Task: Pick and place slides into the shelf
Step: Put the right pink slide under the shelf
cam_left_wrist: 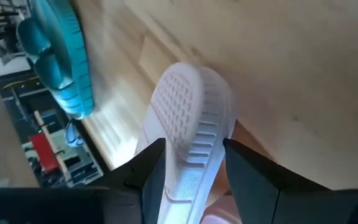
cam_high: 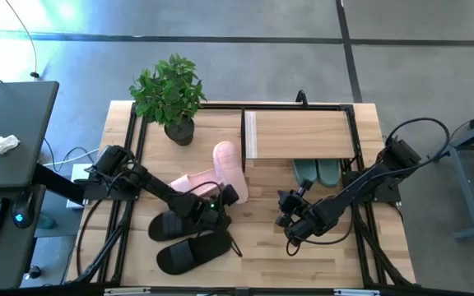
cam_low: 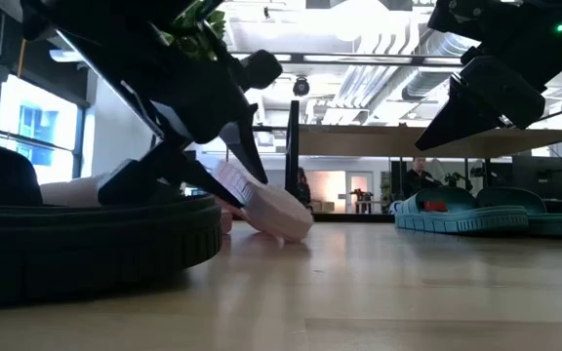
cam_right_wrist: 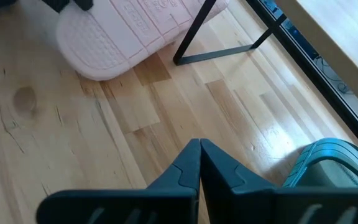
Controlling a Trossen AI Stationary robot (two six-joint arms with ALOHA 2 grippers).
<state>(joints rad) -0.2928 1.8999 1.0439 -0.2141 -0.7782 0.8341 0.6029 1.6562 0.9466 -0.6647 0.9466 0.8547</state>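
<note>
A pale pink rubber slide sandal [cam_high: 226, 161] lies in the middle of the high view, with its far end just beside the left edge of the low light-wood shelf with the thin black frame [cam_high: 299, 133]. The left gripper [cam_high: 220, 196] is at the near end of this sandal. In the left wrist view its two dark fingers [cam_left_wrist: 148, 171] are on both sides of the sandal's bumpy sole [cam_left_wrist: 188, 134], but it is not yet clamped around it. In the low view the sandal is tipped, with one end low at the table and the other end lifted; the arm hides most of it.

A second pale pink slide [cam_high: 189, 182] lies just left of the gripper, partly covered by the arm. Two black rubber slides [cam_high: 189, 240] lie in the lower left of the high view, one under the arm and hard to make out. In the low view a black slide [cam_low: 86, 244] fills the lower left and is cut off by the frame edge.

Two dark green slides [cam_high: 317, 171] sit under the shelf plank, and only their near ends stick out.

The right gripper [cam_high: 290, 226] hangs over bare wooden table [cam_high: 262, 247] in the lower middle, well apart from the sandals. In the right wrist view its fingers [cam_right_wrist: 199, 163] are pressed together with nothing between them.

A green potted plant [cam_high: 169, 94] stands at the upper left of the table.
</note>
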